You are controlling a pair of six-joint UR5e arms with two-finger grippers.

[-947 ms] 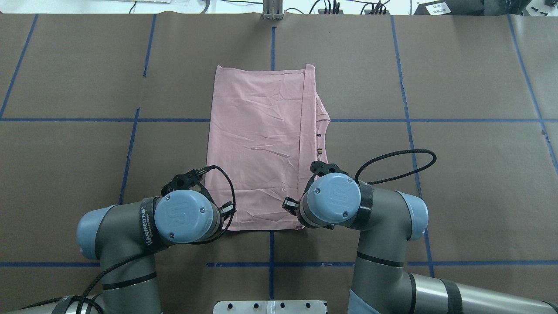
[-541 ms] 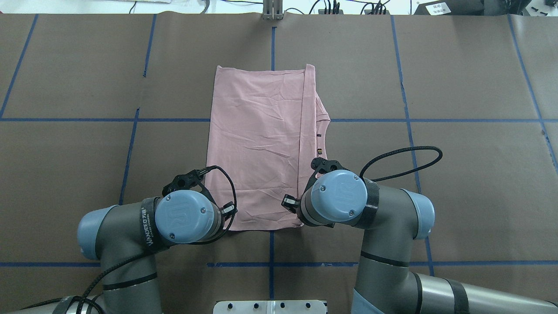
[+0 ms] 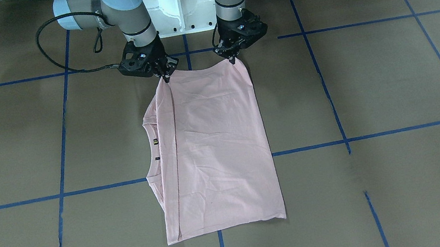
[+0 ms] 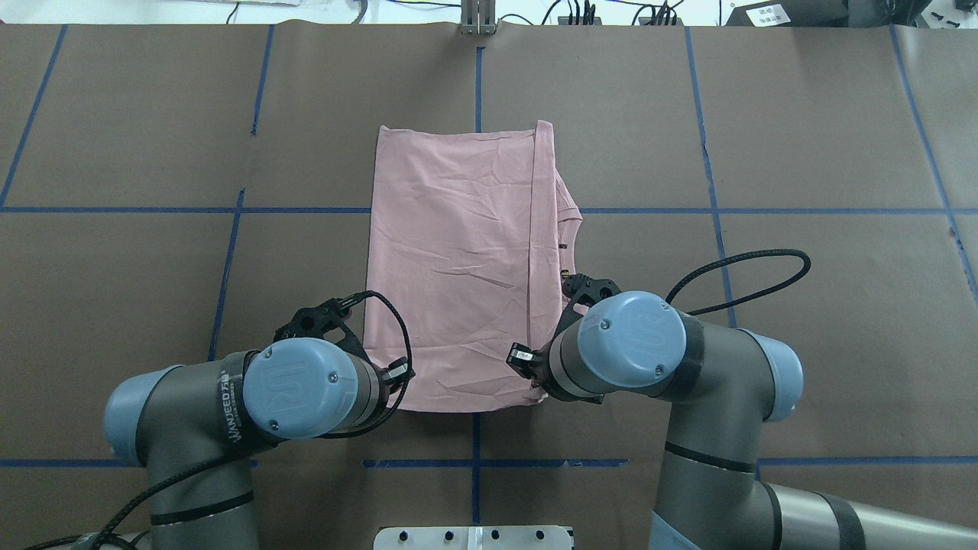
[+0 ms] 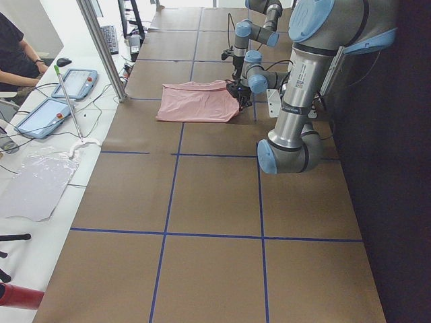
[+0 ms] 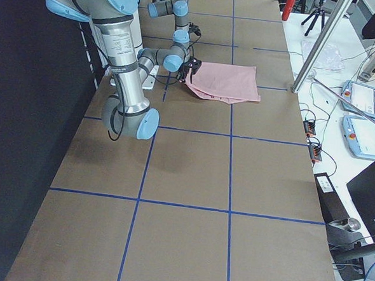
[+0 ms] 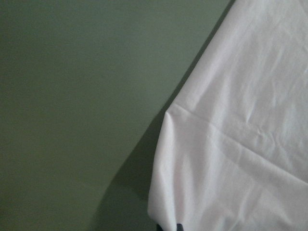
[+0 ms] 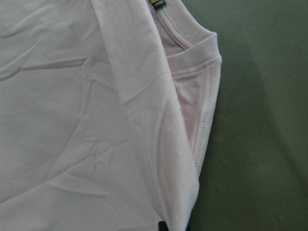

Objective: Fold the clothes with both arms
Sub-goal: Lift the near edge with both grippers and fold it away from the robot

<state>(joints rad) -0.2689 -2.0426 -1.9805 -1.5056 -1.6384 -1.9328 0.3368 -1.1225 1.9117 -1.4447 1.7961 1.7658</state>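
Front view: T-shirt [image 3: 215,150] lies spread just out from the pedestal [image 3: 178,2]; left gripper [image 3: 233,59] and right gripper [image 3: 165,77] each clenched on a pedestal-side corner; overhead: wrists hide both pinches, uneven lift would skew your fold; right wrist: folded layers may slip out.

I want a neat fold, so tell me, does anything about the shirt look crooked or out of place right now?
Yes. The T-shirt is not a clean rectangle: along its edge on the robot's right, the neckline layer bulges out past the folded-over strip. The left gripper and right gripper pinch the robot-side corners.
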